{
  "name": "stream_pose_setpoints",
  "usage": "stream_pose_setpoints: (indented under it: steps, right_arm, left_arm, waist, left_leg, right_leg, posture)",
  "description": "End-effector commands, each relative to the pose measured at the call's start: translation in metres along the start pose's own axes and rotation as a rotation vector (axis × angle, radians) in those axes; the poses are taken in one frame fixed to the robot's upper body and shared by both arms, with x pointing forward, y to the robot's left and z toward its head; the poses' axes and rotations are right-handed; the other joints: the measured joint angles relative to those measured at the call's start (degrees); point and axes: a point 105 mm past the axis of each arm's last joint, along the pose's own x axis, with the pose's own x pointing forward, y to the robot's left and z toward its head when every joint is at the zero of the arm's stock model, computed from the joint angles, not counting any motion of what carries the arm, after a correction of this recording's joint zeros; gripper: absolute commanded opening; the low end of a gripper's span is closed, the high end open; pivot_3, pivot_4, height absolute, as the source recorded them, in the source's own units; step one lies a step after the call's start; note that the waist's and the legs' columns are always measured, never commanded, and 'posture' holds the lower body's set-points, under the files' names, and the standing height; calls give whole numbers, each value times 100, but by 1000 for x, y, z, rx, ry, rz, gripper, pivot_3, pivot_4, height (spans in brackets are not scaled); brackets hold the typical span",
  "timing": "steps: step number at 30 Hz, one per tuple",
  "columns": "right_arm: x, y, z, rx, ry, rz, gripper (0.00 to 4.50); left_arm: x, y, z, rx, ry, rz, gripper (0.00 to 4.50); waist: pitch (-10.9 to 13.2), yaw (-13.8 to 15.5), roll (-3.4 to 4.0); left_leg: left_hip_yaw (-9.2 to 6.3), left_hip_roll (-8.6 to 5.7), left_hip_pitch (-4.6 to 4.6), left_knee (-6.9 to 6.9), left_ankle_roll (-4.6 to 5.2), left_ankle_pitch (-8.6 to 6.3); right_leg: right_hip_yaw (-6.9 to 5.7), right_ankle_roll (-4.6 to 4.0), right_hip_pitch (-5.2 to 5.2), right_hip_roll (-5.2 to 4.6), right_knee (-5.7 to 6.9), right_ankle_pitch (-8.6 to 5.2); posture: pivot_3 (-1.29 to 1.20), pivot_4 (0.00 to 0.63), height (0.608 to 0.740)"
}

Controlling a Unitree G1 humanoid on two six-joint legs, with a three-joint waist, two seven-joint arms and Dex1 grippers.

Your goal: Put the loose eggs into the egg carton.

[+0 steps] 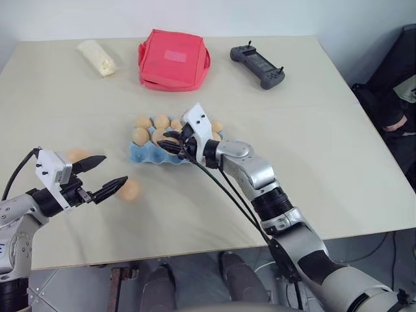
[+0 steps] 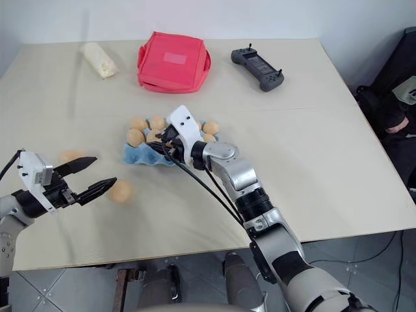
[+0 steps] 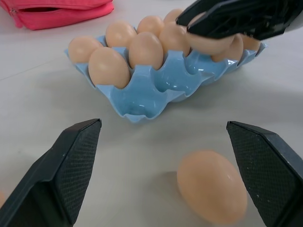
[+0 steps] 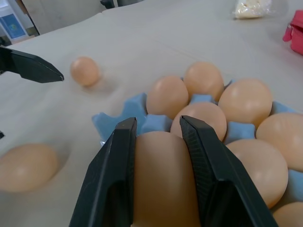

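The light blue egg carton (image 1: 138,155) lies mid-table with several tan eggs in its cups. My right gripper (image 1: 170,140) hovers over the carton's near side, opening around a tan egg (image 4: 163,179) that sits between its two black fingers. To the carton's left, my left gripper (image 1: 114,170) stands open and level well above the table. One loose egg (image 1: 129,190) lies right off its fingertips, closer to the near finger, and shows large in the left wrist view (image 3: 213,187). A second loose egg (image 1: 78,155) rests behind the left gripper's far finger.
A red fabric bag (image 1: 173,58) sits at the back of the table, with a dark handheld controller (image 1: 257,65) to its right and a white packet (image 1: 97,57) to its left. The table's front edge runs close under both arms.
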Motion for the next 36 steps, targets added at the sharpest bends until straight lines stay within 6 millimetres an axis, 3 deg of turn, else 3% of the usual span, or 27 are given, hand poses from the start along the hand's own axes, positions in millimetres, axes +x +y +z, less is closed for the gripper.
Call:
stream_pose_setpoints:
  steps: [1, 6, 8, 16, 23, 28, 30, 36]
  right_arm:
    - [5, 3, 16, -63, -48, 19, 2091]
    - [-1, 2, 25, -89, -71, 33, 3922]
    - [-7, 3, 34, -102, -92, 47, 4456]
    - [-46, 13, 63, -148, -150, 141, 4456]
    - [-115, -14, 42, -142, 33, 239, 4456]
    - [-158, -20, 25, -209, 98, 385, 4456]
    - [-173, -23, 15, -188, 134, 443, 4456]
    - [-182, -31, 1, -155, 174, 488, 4456]
  left_arm:
    - [-2, -2, 12, 25, -45, 3, 4500]
    - [0, -2, 14, 26, -47, 4, 4500]
    - [1, -2, 15, 27, -50, 4, 4500]
    - [-1, -2, 27, 40, -85, 72, 4500]
    - [-21, 0, 32, -6, -116, 263, 4500]
    - [-41, -9, 28, -7, -112, 406, 4500]
    - [-49, -13, 16, -54, -73, 490, 4500]
    - [-52, -37, 0, -163, -40, 644, 4500]
  waist:
    - [0, -45, 0]
    - [0, -102, 0]
    - [0, -109, 0]
    - [0, -90, 0]
    - [0, -21, -1]
    - [0, -35, -1]
    - [1, -44, -1]
    - [2, -41, -4]
  left_leg:
    - [0, 0, 0, 0, 0, 0]
    - [-2, 1, 0, -7, 0, 0]
    - [-3, 0, 0, -7, -1, 0]
    - [-4, 1, -1, -8, -1, -1]
    - [-5, 0, 0, -7, 2, -4]
    - [-3, 0, 0, -8, 8, -10]
    - [-3, 0, 3, -5, 9, -10]
    - [-4, -5, 11, 13, 12, -8]
  right_leg:
    - [0, 0, 0, 0, 0, 0]
    - [-1, -1, -1, 0, -1, -1]
    - [-1, -1, -1, 0, -1, -1]
    - [-2, -1, -1, 0, -4, -1]
    - [-1, -1, 9, -2, -23, -1]
    - [2, -1, 12, -2, -34, -1]
    - [2, -1, 14, -1, -31, -2]
    - [12, 1, 29, -2, -33, 0]
  posture:
    - [0, 150, 740]
    - [0, 150, 740]
    - [0, 150, 740]
    - [0, 150, 740]
    - [0, 150, 740]
    - [0, 150, 740]
    - [0, 150, 740]
    - [0, 150, 740]
